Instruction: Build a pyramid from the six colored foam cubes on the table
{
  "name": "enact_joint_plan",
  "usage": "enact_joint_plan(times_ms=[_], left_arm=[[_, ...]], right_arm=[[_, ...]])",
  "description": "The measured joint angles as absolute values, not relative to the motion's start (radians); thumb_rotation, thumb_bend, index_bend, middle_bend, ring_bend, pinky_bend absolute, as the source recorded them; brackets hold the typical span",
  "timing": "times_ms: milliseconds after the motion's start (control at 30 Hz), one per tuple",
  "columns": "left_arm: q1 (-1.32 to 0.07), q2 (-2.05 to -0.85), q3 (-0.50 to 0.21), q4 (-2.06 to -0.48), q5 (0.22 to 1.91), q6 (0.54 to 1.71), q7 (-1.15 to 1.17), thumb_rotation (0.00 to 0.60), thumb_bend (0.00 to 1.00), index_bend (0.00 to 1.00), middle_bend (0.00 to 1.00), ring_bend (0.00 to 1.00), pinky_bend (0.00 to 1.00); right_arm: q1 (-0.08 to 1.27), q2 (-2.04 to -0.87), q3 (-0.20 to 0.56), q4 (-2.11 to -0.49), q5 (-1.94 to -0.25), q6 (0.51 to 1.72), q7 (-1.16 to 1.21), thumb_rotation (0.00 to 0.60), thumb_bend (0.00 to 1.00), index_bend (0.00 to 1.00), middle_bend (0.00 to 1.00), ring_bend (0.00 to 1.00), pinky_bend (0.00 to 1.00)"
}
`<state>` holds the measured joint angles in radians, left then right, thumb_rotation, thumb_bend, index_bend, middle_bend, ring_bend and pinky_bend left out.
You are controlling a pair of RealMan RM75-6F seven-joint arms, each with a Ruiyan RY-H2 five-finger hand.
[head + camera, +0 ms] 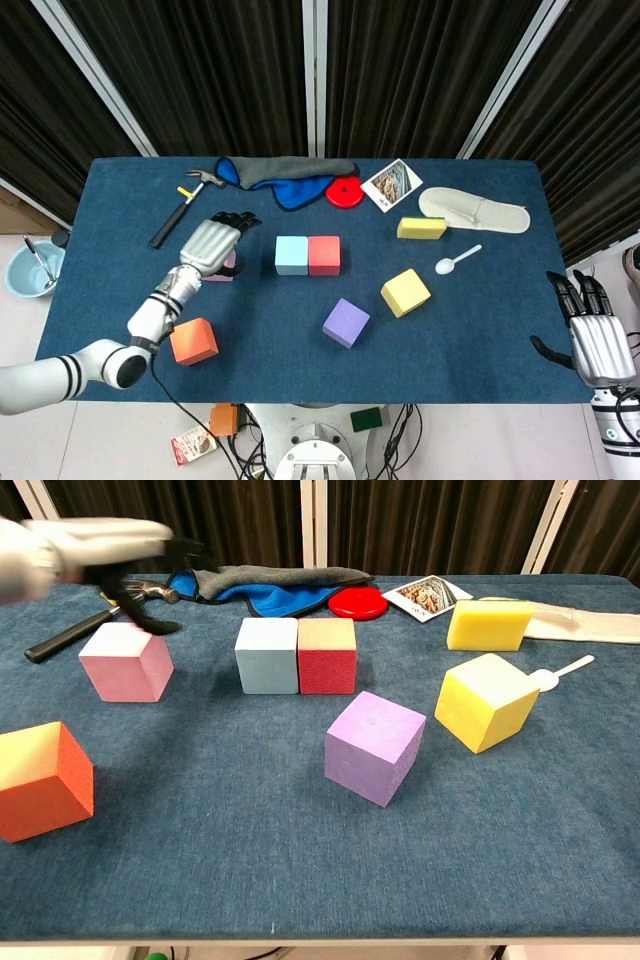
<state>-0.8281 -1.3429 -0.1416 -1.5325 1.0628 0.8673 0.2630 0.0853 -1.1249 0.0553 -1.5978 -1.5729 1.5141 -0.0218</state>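
Left hand (210,243) above pink cube (126,662), fingers spread (holding nothing), right hand (598,345) open, off-table.

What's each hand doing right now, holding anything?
Left hand: open, holding nothing, above the pink cube.
Right hand: open, empty, off the table's right edge.

White black-banded arms, silver robot hand (209,243), black fingers

Light-blue cube (267,655) touches red cube (327,655); pink (126,662), orange (41,779), purple (374,745), yellow (487,701) lie apart.
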Motion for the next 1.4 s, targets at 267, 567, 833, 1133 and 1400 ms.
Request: enact_joint_plan(times_ms=[267,567,833,1133,1400], left_arm=[[-0.776,-1.303,-0.083,-1.506,1.122,0.839,0.181,0.600,0.28,0.14,0.08,0.12,0.17],[-0.782,-1.363,-0.086,-1.394,1.154,0.802,0.142,0.600,0.28,0.14,0.08,0.11,0.17],[-0.793,-1.380,-0.083,-1.361,1.136,0.758,0.150,0.600,0.28,0.14,0.08,0.11,0.17],[-0.798,-1.395,-0.094,-1.324,1.097,0.747,0.166,0.600,0.28,0.21,0.29,0.26,0.25],[-0.800,-1.418,-0.145,-1.342,1.057,0.799,0.179,0.600,0.28,0.30,0.42,0.39,0.40]], right_arm=[[0.092,-1.130,0.054,-1.613,-1.581,1.508,-0.041,0.600,0.18,0.00,0.10,0.01,0.08],[0.084,-1.123,0.051,-1.629,-1.575,1.517,-0.057,0.600,0.18,0.00,0.09,0.01,0.08],[0.088,-1.130,0.049,-1.626,-1.572,1.505,-0.059,0.600,0.18,0.00,0.09,0.01,0.08],[0.090,-1.132,0.050,-1.628,-1.568,1.500,-0.063,0.600,0.18,0.00,0.09,0.01,0.07],[0.096,-1.134,0.050,-1.630,-1.573,1.496,-0.067,0.600,0.18,0.00,0.09,0.01,0.07]])
